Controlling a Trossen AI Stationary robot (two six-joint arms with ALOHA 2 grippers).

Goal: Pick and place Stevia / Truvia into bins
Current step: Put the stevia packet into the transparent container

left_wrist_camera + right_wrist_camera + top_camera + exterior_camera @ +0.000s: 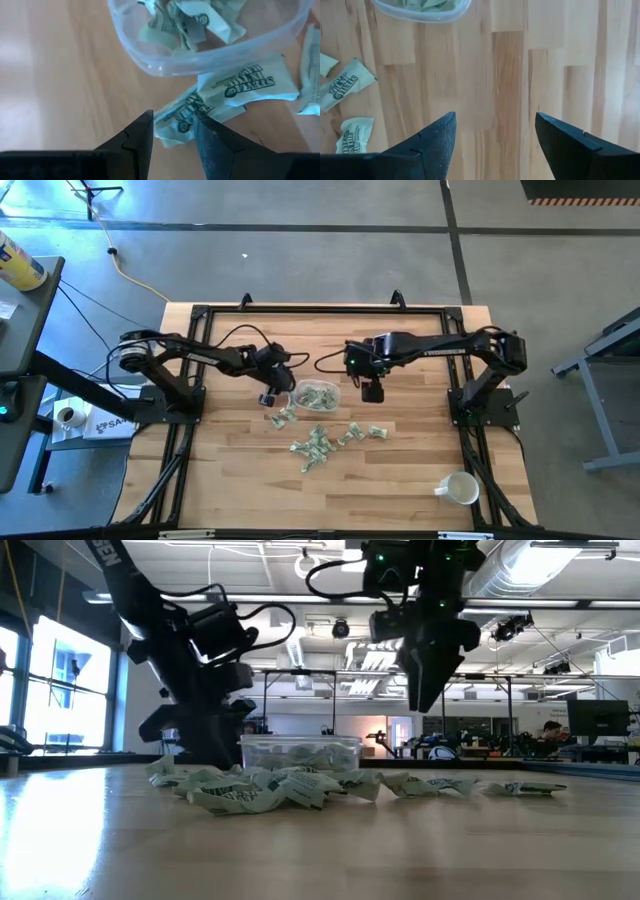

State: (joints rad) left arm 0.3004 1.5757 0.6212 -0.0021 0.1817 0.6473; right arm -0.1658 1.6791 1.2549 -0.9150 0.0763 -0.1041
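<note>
left wrist view has the left end effector (pixel 172 132) low over the wooden counter (pixel 65 85), its two dark fingers (pixel 137 137) drawn close together around the end of a green and white sweetener packet (pixel 182 117) that lies flat on the wood; whether the fingers actually press on the paper cannot be told. a second packet (pixel 250 87) lies just beside it, overlapping it, and both sit right against the rounded wall of the clear container (pixel 200 62), which already has several crumpled packets inside. in the high view the left end effector (pixel 270 397) is at the container's (pixel 317 396) left edge, near the middle of the counter (pixel 240 480), and the right end effector (pixel 373 391) hangs just to the container's right. right wrist view shows the right end effector (pixel 495 137) with its fingers spread wide over bare wood, nothing between them, the container's rim (pixel 422 12) ahead and loose packets (pixel 342 85) off to one side. in the low view it hangs above the counter, clear of the wood. more loose packets (pixel 318 442) are scattered on the counter in front of the container, some overlapping in a small heap, others strung out toward the right. a white mug (pixel 459 488) lies on its side near the counter's front right corner, well apart from everything else.
</note>
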